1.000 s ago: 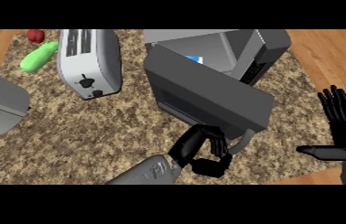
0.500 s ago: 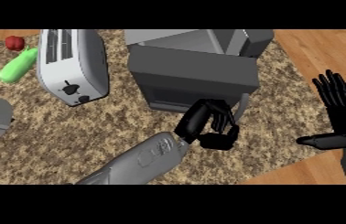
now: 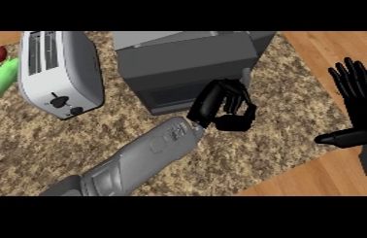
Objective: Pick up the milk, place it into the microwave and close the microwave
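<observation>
The grey microwave [image 3: 188, 39] stands at the top centre, and its dark door [image 3: 179, 73] faces me, swung almost flat against the front. My left hand [image 3: 226, 109] comes in from the lower left and rests against the door's lower right corner, fingers curled and holding nothing. The milk is hidden behind the door. At the right edge my right hand [image 3: 350, 85] rests open with fingers up, away from the microwave.
A white toaster [image 3: 61, 69] lies left of the microwave on the speckled counter [image 3: 57, 140]. A green object [image 3: 7, 75] and a red one [image 3: 2, 52] peek in at the far left edge. Wood surface [image 3: 315, 171] borders the counter on the right.
The microwave door has swung from wide open to nearly closed, with my left hand following it up and to the right. The milk, seen inside earlier, is now covered.
</observation>
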Robot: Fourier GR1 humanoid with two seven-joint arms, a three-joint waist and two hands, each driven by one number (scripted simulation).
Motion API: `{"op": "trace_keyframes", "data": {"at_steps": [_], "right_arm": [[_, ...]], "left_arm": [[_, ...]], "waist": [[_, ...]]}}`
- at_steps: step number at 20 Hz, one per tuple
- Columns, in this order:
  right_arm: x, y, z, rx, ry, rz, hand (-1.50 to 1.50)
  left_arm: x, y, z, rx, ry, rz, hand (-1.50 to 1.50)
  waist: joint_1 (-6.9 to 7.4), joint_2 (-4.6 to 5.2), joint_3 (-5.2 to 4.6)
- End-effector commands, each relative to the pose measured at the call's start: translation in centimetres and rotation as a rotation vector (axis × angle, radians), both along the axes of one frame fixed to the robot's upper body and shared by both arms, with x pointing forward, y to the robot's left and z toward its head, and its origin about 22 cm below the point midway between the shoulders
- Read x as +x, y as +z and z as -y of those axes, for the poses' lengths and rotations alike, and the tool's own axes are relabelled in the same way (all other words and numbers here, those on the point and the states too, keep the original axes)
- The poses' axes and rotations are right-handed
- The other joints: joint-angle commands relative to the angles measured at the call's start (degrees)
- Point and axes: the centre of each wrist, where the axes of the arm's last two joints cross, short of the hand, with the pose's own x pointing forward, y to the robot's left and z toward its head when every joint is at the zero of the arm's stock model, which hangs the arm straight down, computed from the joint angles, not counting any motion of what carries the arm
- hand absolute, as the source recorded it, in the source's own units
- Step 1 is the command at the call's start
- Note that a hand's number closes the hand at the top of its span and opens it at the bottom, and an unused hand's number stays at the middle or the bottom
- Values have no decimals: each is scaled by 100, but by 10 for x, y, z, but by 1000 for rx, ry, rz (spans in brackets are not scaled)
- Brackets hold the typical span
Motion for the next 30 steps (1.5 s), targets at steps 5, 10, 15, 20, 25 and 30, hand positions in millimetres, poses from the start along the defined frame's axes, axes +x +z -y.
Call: {"op": "trace_keyframes", "data": {"at_steps": [5, 10, 15, 20, 25, 30], "right_arm": [[15, 25, -6, 46, 127, 66, -150], [25, 39, -19, 44, 218, 77, -150], [27, 43, -29, 57, 305, 54, -150], [35, 68, -39, -18, 394, 73, -150], [39, 91, -68, -107, 607, 109, 150], [36, 101, -86, -129, 682, 124, 150]], "left_arm": [[23, 29, 7, -18, 57, 41, 150], [32, 45, 10, -41, 82, 61, 150], [36, 50, 10, -57, 100, 68, 150], [35, 51, 12, -62, 114, 73, 150], [33, 50, 14, -63, 123, 72, 150], [35, 46, 11, -62, 156, 62, 150]], "waist": [[-293, 96, 18], [-356, 154, 28], [-440, 224, 50], [-481, 194, 38], [-463, 164, 49], [-589, 177, 52]]}}
